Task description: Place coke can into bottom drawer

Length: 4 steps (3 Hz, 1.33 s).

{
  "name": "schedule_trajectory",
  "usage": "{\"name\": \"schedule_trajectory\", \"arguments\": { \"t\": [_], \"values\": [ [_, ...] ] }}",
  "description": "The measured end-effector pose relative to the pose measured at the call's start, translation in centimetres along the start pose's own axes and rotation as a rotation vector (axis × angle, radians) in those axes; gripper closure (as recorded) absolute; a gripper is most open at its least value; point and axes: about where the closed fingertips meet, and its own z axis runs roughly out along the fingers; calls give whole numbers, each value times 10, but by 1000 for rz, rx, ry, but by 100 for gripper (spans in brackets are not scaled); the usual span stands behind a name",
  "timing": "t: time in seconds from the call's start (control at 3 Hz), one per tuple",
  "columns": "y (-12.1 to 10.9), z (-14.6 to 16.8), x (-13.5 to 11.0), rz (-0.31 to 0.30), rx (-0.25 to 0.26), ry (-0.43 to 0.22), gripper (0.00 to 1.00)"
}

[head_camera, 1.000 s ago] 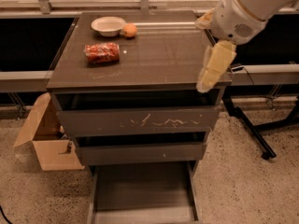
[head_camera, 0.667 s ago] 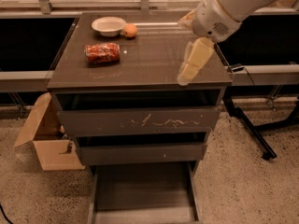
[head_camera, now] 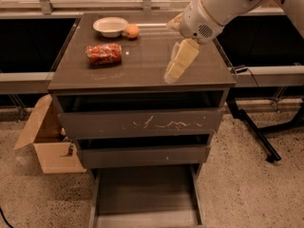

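The coke can [head_camera: 104, 53] is red and shiny and lies on its side on the left part of the dark cabinet top [head_camera: 142, 65]. My gripper [head_camera: 172, 75] hangs over the right-centre of the top, its pale fingers pointing down and left, well to the right of the can and holding nothing that I can see. The bottom drawer [head_camera: 145, 194] is pulled out at the foot of the cabinet, a shallow tray with a bare floor.
A white bowl [head_camera: 110, 26] and an orange fruit [head_camera: 132, 31] sit at the back of the top. The top drawer front [head_camera: 142, 124] has white scratches. An open cardboard box [head_camera: 47, 141] stands on the floor at the left; a black stand leg [head_camera: 254, 132] at the right.
My gripper and arm have moved left across the cabinet top, from its right edge toward the middle. The can has not moved.
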Motion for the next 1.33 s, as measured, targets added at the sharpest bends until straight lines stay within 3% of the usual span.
{"name": "schedule_trajectory", "arguments": {
  "t": [0.33,0.67,1.0,1.33],
  "values": [
    [-17,14,-1,-6,6,-20,0],
    [-63,49,-6,-17,13,-57,0],
    [-92,75,-17,-33,14,-78,0],
    [-118,97,-32,-42,58,-94,0]
  ]
}}
